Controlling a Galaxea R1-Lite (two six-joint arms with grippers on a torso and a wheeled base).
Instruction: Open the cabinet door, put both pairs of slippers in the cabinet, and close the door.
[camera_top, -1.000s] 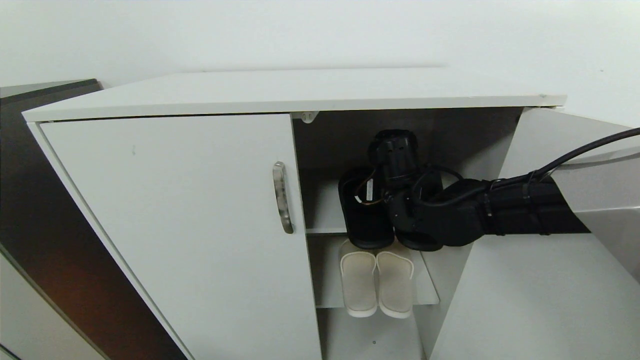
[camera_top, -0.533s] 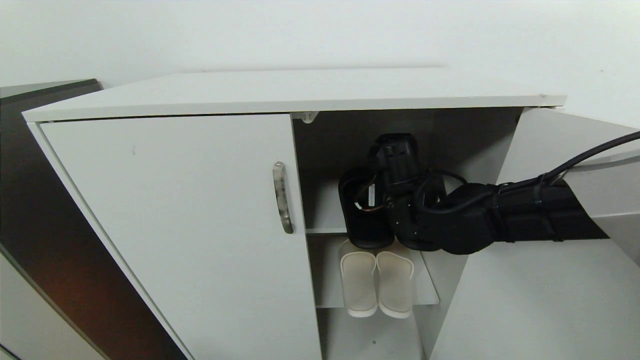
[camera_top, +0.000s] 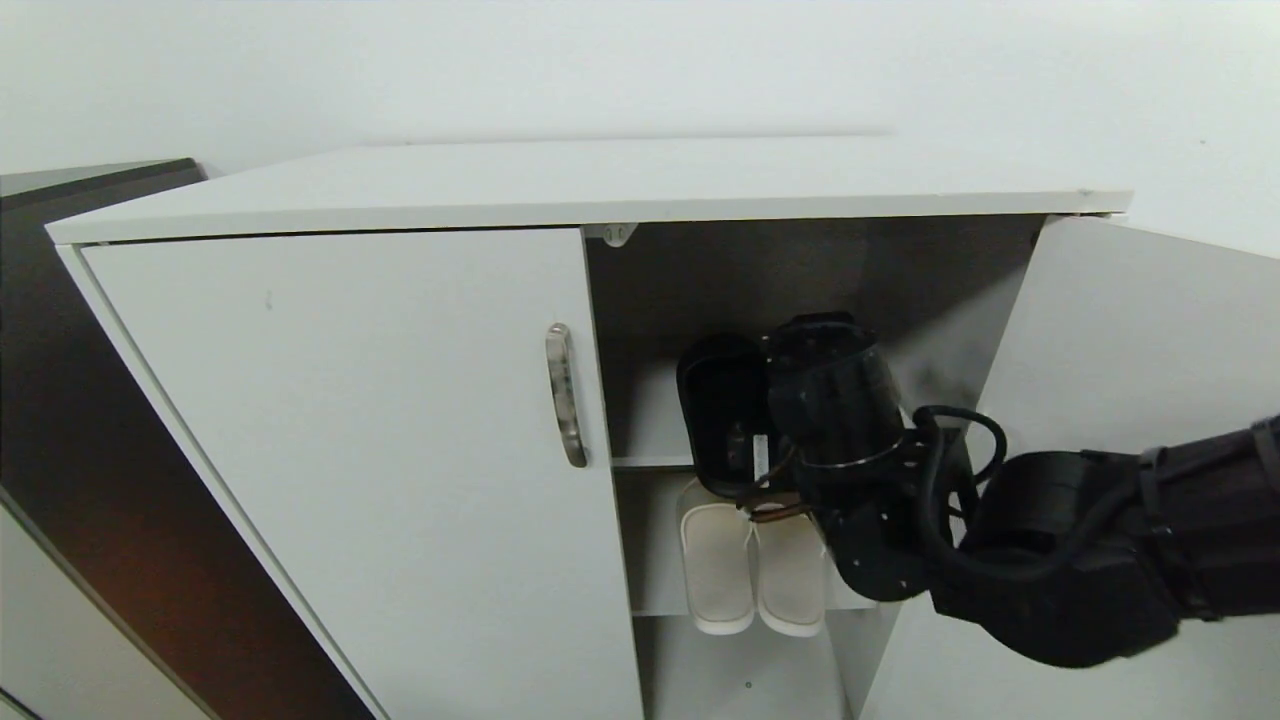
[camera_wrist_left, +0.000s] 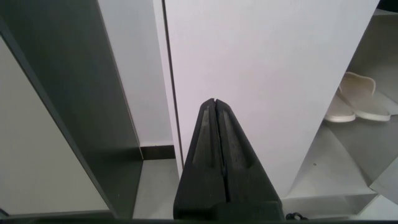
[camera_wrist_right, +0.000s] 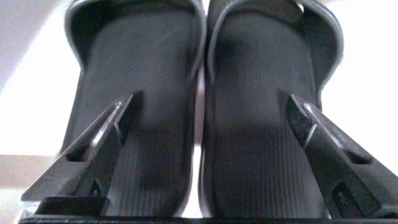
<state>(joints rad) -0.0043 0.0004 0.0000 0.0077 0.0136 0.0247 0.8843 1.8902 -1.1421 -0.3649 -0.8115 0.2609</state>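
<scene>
The white cabinet (camera_top: 600, 180) has its left door (camera_top: 350, 450) closed and its right door (camera_top: 1120, 330) swung open. A black pair of slippers (camera_top: 722, 405) lies on the upper shelf, and a white pair (camera_top: 752, 570) on the shelf below. My right arm's wrist (camera_top: 835, 400) hangs in front of the black pair, at the shelf's front edge. In the right wrist view my right gripper (camera_wrist_right: 210, 99) is open, one finger in front of each of the black slippers (camera_wrist_right: 199, 124), apart from them. My left gripper (camera_wrist_left: 214, 102) is shut and empty before the closed door (camera_wrist_left: 261, 74), with the white slippers (camera_wrist_left: 357, 99) off to one side.
A metal handle (camera_top: 565, 395) runs down the closed door's inner edge. A dark brown unit (camera_top: 100, 400) stands close against the cabinet's left side. A grey panel (camera_wrist_left: 62, 124) stands beside the closed door. The floor of the cabinet (camera_top: 745, 680) is bare.
My right arm has drawn back out of the cabinet. The black slippers stay on the upper shelf. The white pair has not moved.
</scene>
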